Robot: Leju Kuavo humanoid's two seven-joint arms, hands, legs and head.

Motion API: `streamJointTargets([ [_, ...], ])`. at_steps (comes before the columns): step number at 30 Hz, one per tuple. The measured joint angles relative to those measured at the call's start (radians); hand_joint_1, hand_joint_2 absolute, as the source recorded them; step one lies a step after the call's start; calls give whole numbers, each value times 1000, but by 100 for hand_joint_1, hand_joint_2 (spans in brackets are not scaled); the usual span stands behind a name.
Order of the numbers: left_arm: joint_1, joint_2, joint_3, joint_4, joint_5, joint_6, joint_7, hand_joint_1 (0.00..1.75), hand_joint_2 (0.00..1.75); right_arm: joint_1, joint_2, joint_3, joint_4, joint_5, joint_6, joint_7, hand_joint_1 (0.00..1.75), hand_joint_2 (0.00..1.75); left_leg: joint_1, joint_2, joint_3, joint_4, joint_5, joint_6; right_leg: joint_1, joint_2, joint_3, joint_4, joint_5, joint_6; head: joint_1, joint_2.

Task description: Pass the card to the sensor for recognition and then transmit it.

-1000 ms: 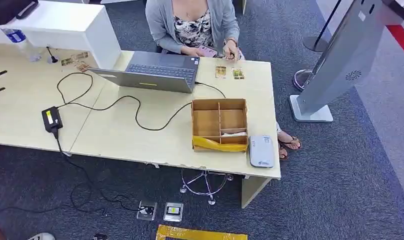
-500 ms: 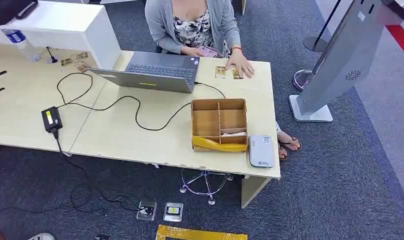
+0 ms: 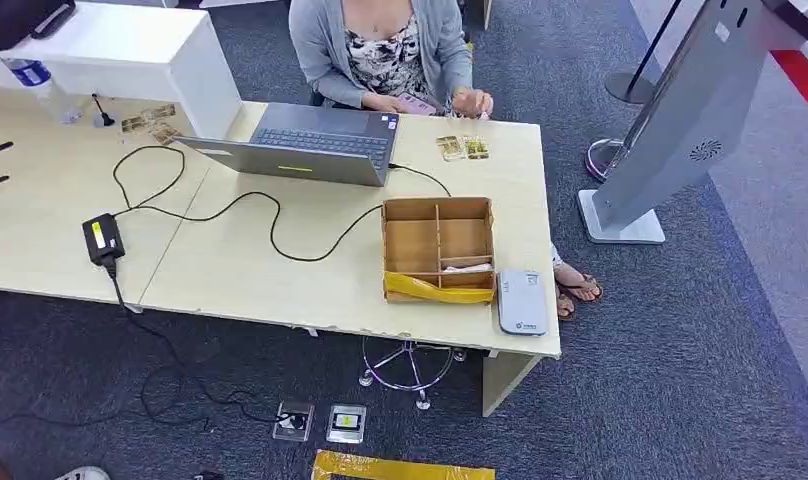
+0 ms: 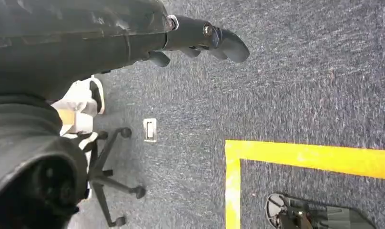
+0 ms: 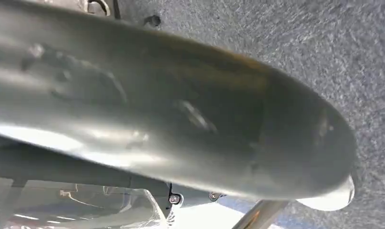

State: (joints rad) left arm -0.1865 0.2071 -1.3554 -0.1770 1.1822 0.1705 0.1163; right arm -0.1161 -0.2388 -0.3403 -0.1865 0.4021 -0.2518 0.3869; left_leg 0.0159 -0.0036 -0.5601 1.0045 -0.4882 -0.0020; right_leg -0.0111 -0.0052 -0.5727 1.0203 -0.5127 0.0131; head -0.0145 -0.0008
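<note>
Two small flat cards with gold and green pictures (image 3: 462, 148) lie side by side on the far edge of the pale wooden table (image 3: 230, 270). Their long sides point away from the robot, toward the person, and the one nearer the laptop is turned a little. A person in a grey cardigan (image 3: 385, 45) sits behind the table. The person's hand (image 3: 472, 101) hangs just past the cards and is not touching them. The other hand holds a pink phone (image 3: 416, 103).

A flat light grey card reader with rounded corners (image 3: 522, 302) lies at the near corner of the table. Its long side also points away from the robot. Just beside it stands an open brown cardboard box with dividers (image 3: 439, 248). A yellow strip runs along the box's near wall, and something white lies in one near compartment.

An open grey laptop (image 3: 305, 143) stands beside the cards, and a black cable (image 3: 270, 215) snakes from it to a black power brick (image 3: 101, 239).

The robot's left hand (image 4: 200, 40) hangs over the dark grey carpet (image 4: 300, 86). Its dark fingers are curled in loosely and hold nothing. Yellow tape (image 4: 295, 157) marks the carpet near it.

In the right wrist view a big blurry grey shape is up close, so I cannot tell how the robot's right hand is set.

A tall grey kiosk stand (image 3: 670, 120) leans on the floor beside the table.
</note>
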Motion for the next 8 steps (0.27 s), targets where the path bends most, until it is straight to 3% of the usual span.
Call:
streamJointTargets([
  [8, 0, 0, 6, 0, 32, 7, -5, 0, 0, 0, 10, -3, 0, 16, 44, -34, 0, 0, 0, 0, 0, 0, 0, 0, 0, 0, 0, 0, 0, 0, 0, 0],
])
